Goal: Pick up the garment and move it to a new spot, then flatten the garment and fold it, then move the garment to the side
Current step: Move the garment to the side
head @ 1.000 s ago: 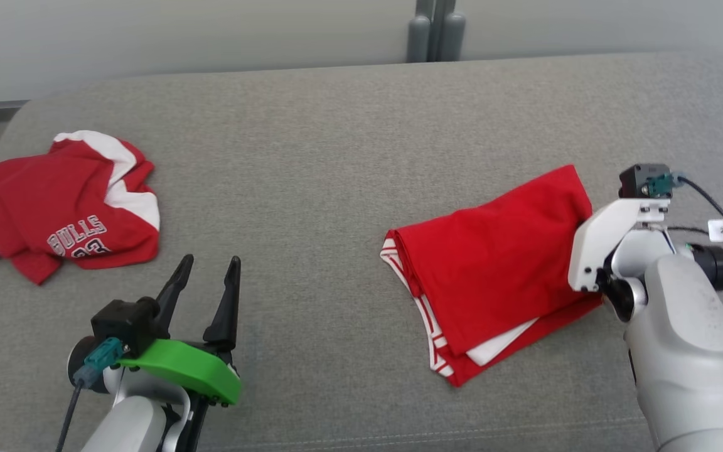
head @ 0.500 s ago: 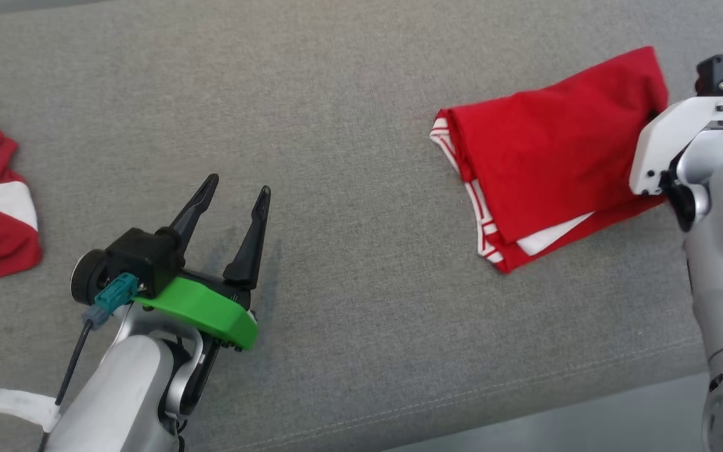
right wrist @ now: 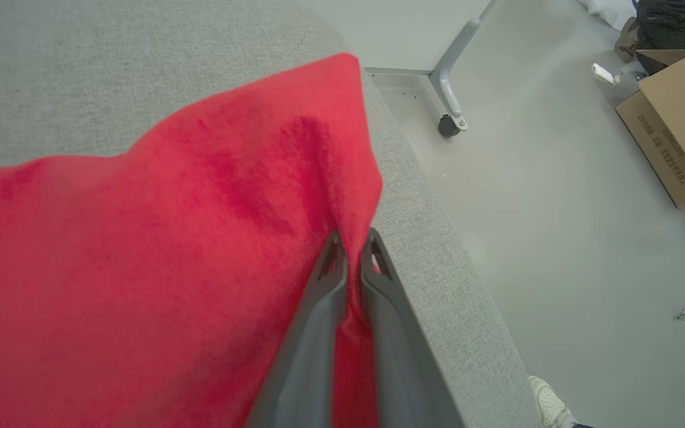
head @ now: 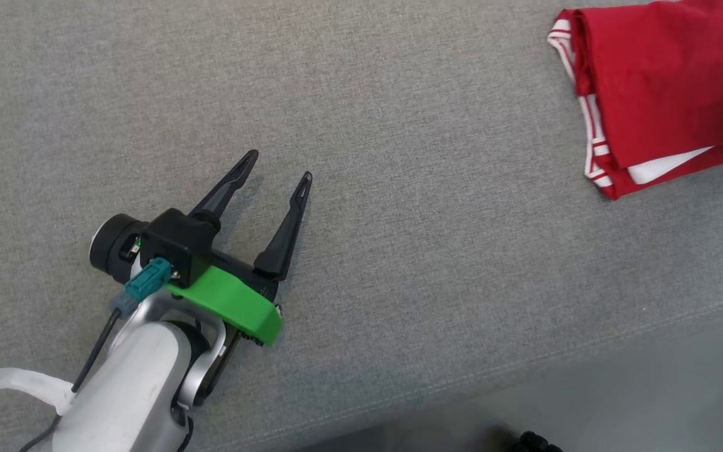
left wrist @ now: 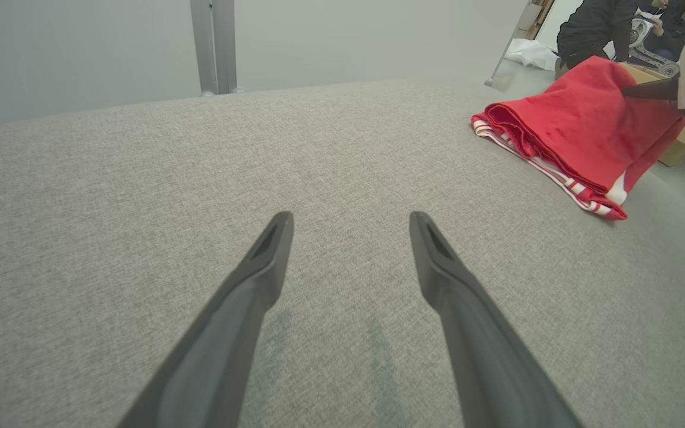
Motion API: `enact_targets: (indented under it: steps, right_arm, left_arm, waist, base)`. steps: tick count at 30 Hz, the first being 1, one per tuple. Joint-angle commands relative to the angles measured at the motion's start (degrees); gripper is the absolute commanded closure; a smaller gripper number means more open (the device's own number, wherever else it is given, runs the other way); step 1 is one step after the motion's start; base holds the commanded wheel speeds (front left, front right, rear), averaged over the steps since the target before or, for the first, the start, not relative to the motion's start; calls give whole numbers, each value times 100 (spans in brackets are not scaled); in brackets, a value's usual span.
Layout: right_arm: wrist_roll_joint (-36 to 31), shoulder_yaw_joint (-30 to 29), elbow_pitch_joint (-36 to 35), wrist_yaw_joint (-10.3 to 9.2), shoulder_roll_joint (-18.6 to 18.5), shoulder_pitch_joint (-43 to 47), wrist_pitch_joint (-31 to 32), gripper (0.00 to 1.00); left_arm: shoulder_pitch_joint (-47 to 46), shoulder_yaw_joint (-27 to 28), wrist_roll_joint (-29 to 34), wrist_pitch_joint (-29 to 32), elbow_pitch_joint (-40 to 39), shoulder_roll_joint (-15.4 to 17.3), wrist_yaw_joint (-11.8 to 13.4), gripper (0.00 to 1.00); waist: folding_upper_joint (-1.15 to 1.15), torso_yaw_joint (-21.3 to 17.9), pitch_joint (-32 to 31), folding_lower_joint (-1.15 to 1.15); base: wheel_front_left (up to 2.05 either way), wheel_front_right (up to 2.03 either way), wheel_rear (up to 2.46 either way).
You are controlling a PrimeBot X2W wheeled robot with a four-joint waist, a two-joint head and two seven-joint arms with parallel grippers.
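You had the right gripper (right wrist: 352, 239) pinched on the folded red jersey (head: 663, 94) at the grey cushion's (head: 399, 125) right edge, the left gripper (head: 280, 164) wide and empty; moving it aside seemed in hand, calling for a low, steady drag.

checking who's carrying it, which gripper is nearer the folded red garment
Right. The right gripper grips the red garment at its edge; the left gripper is open over the grey surface, apart from it.

Layout on the padded surface (head: 399, 125).
The garment (head: 669, 94) lies at the right edge; the left gripper (head: 280, 164) stands well to its left.
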Motion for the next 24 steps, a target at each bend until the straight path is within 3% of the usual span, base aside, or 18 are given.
enact_targets:
  steps: [1, 5, 6, 7, 15, 24]
  right_arm:
    - [-118, -57, 48, -11, -79, -121, -117, 100]
    - [-274, -210, 102, -11, -136, -224, -346, 100]
    - [-371, -251, 102, -11, -156, -243, -427, 55]
    - [-459, -297, 123, -11, -201, -256, -502, 0]
    - [-1176, -477, 92, -11, -11, -205, -1294, 0]
    - [-749, -349, 533, -11, 424, 40, -2284, 0]
  left_arm:
    - [-108, -12, 66, 22, -70, 41, 3, 0]
    - [-161, -82, 111, 89, -178, 46, -3, 0]
    - [-171, -101, 124, 99, -205, 46, -1, 0]
    - [-186, -121, 136, 116, -234, 43, -1, 0]
    - [-199, -172, 96, 27, -174, -51, 21, 0]
    - [39, -55, -60, -453, 307, -281, 144, 0]
  waist:
    - [-1, 137, 181, -1]
    - [-1, 222, 274, -1]
    - [-1, 243, 297, -1]
    - [-1, 266, 327, -1]
    - [-1, 397, 234, -1]
    - [-1, 651, -597, -1]
  base:
    - [0, 0, 0]
    - [0, 0, 0]
    - [0, 0, 0]
    - [0, 0, 0]
    - [0, 0, 0]
    - [0, 0, 0]
